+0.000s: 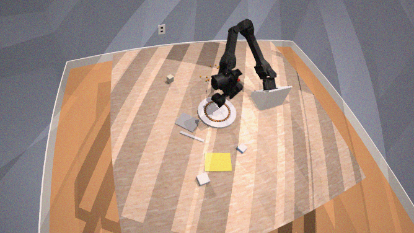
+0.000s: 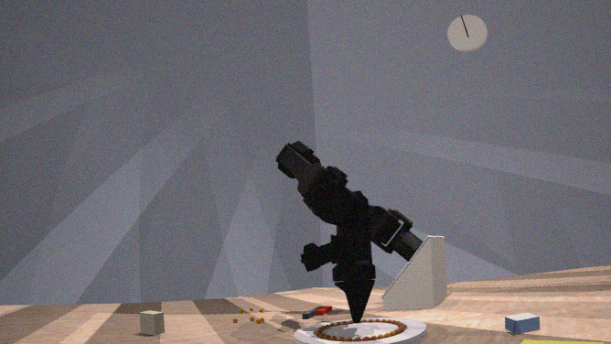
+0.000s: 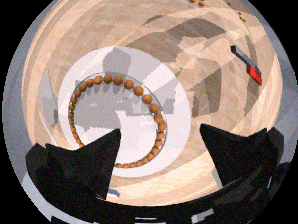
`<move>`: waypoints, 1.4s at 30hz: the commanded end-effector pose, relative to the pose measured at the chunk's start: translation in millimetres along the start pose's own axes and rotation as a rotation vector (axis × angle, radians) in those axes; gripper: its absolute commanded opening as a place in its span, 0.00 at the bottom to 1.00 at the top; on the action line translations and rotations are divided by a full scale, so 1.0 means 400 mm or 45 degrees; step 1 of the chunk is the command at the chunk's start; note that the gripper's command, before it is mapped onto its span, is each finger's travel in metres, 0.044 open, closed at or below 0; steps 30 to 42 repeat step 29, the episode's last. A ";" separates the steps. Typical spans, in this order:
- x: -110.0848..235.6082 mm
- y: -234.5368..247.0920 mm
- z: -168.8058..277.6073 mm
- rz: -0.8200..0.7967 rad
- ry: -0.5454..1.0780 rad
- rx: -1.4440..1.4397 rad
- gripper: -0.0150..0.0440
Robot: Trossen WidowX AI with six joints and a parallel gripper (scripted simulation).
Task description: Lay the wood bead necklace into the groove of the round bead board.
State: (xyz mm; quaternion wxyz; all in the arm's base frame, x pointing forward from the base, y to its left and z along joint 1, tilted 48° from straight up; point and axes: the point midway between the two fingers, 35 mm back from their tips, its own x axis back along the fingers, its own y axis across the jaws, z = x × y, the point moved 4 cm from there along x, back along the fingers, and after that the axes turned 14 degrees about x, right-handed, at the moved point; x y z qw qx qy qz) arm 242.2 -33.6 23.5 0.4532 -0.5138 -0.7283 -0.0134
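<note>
The round white bead board (image 1: 217, 124) (image 2: 417, 329) (image 3: 81, 68) lies near the middle of the table. The wood bead necklace (image 1: 217, 120) (image 2: 348, 338) (image 3: 113, 80) lies as a ring in its groove. My gripper (image 1: 219, 103) (image 2: 357, 317) (image 3: 161, 131) is open and empty. It points straight down, just above the back part of the board. Its fingers straddle part of the ring, and in the wrist view the near stretch of beads shows between them.
Loose orange beads (image 1: 206, 77) (image 2: 251, 317) and a red-black tool (image 2: 317, 312) (image 3: 249, 70) lie behind the board. A white wedge (image 1: 269, 96) (image 2: 421, 274) stands to the right. A grey sheet (image 1: 186, 121), a white stick (image 1: 192, 136), a yellow pad (image 1: 218, 162) and small blocks lie around.
</note>
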 end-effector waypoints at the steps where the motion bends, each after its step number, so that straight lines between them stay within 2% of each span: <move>1: 0.002 0.000 -0.002 0.000 -0.002 -0.007 1.00; 14: 0.008 0.002 -0.002 -0.001 -0.001 -0.006 1.00; 19: 0.174 0.005 0.000 -0.004 0.005 0.000 1.00; 21: 0.201 0.000 0.001 -0.001 0.003 0.000 1.00; 42: 0.201 0.000 0.001 -0.001 0.003 0.000 1.00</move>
